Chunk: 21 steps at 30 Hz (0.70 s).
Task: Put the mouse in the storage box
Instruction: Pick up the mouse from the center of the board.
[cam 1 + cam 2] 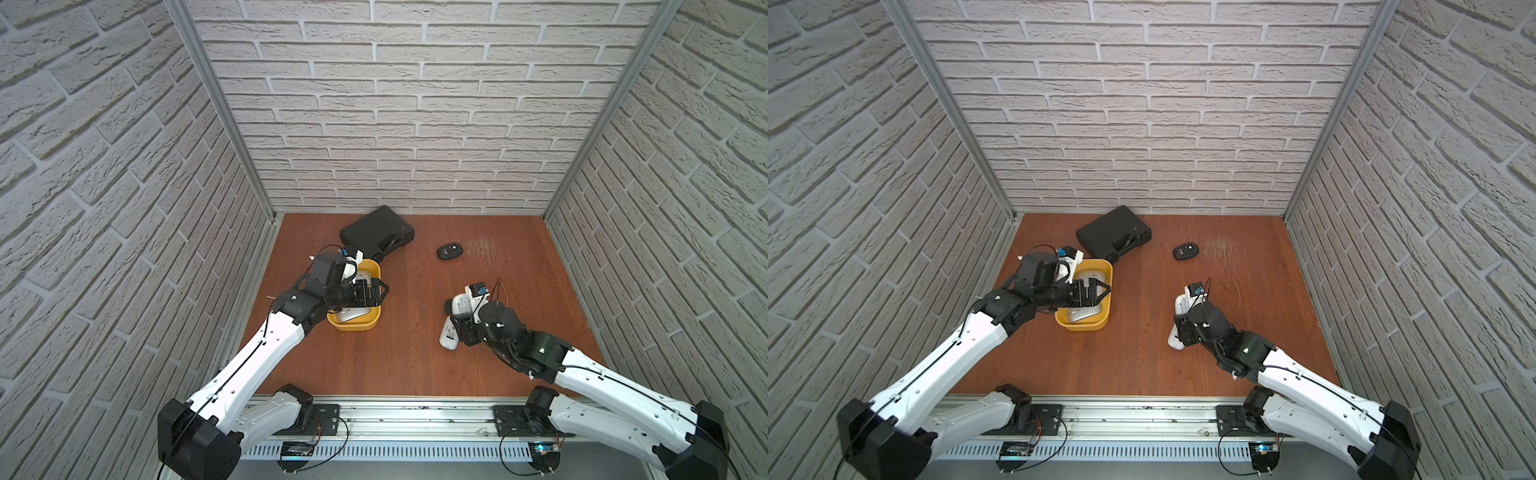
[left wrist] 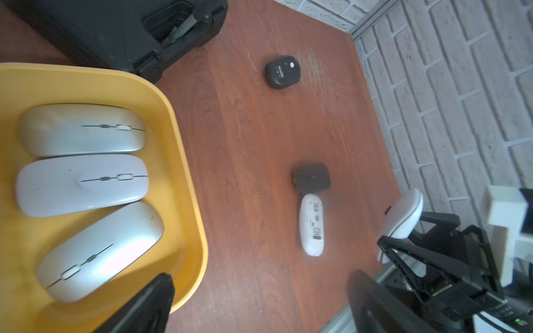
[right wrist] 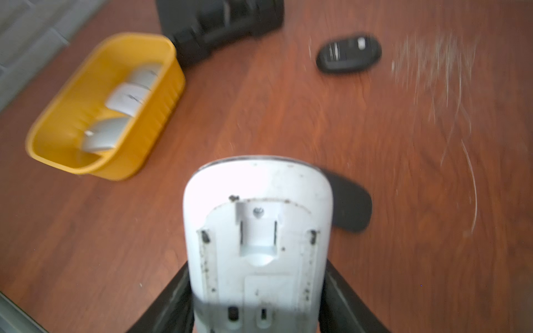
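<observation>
So, the right fingers were clamped on the flat white plastic mouse, held up off the reddish wooden bench, well apart from the yellow plastic rectangular storage box. The left fingers hung spread wide over that box, gripping nothing. I'd carry the mouse high over the rim and dodge that arm. The left wrist view showed three silver mice inside; both top views mostly hid them.

The left gripper overhangs the storage box; table beside is cluttered
</observation>
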Available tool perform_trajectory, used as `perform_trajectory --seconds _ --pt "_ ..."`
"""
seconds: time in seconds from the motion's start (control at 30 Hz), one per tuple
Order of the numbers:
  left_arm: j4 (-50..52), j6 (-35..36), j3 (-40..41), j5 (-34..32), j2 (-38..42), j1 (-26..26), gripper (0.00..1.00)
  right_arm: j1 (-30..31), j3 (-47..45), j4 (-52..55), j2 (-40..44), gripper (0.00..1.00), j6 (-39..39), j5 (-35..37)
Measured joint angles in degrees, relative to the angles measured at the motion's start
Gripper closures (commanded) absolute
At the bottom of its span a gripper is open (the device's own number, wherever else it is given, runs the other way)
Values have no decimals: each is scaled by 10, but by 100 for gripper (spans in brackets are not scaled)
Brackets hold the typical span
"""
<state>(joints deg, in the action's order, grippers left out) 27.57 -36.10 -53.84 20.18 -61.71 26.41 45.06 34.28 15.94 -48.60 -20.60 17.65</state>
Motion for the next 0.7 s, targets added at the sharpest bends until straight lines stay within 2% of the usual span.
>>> perform_trajectory --seconds 0.13,0.27,0.47,0.7 --pt "-42 -19 1 59 -13 -7 2 -1 -13 -123 -22 58 107 -33" --pt "-79 -31 0 101 -30 -6 4 -1 -20 -217 -75 57 170 -94" --pt "-108 -38 -3 118 -69 22 6 -1 -26 -287 -135 58 199 -176" --pt "-132 -43 -19 118 -111 73 14 -1 -26 -299 -159 58 204 -224"
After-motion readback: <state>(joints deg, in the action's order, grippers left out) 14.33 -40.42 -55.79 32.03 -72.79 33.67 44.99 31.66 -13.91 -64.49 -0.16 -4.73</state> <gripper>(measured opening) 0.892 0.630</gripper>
